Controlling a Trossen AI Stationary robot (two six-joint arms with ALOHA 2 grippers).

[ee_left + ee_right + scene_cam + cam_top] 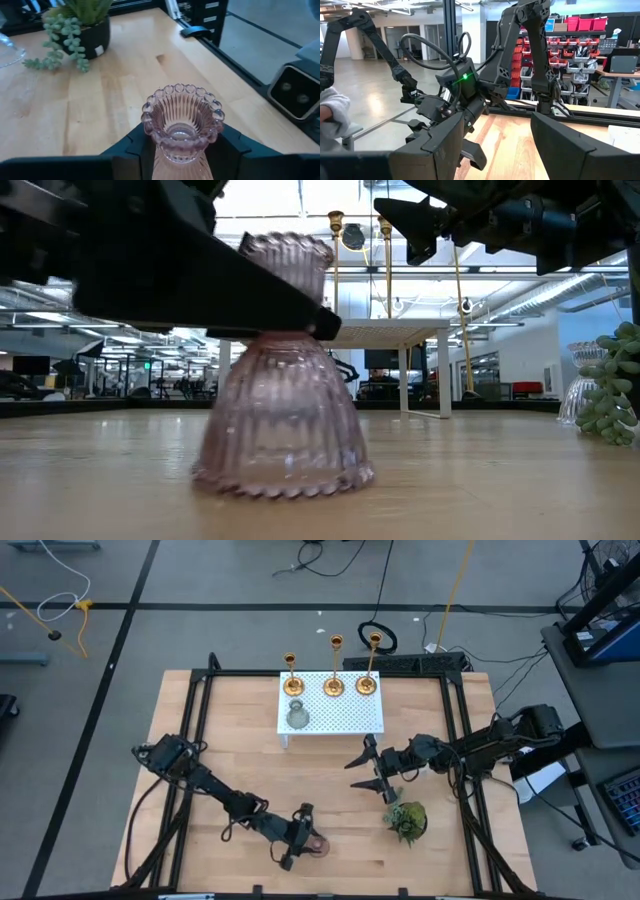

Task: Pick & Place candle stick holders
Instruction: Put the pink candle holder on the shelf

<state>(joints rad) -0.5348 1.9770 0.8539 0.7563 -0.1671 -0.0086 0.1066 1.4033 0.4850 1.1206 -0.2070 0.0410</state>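
Left gripper [306, 836] low at the near edge of the table [230, 740], fingers clamped around the waist of a pink ribbed glass vase [316, 847]. In the low view the vase [282, 395] stands upright with its base on the table, dark fingers pressing both sides of its narrow middle; the left wrist view shows its beaded rim [182, 115] between the two fingers.

Centre back: white perforated stand [345, 718] carrying the three gold candle stick holders [333, 686] in a row along its far side, all upright, apart from each other. A small clear-greenish glass vase [296, 718] sits on the stand's left near part.

Right gripper [372, 770] hovers above the table just in front of the stand's right corner, fingers spread apart, holding nothing. Small green plant [407, 821] in a dark pot sits on the table near that gripper. Another clear glass piece [580, 385] shows beside the plant in the low view.
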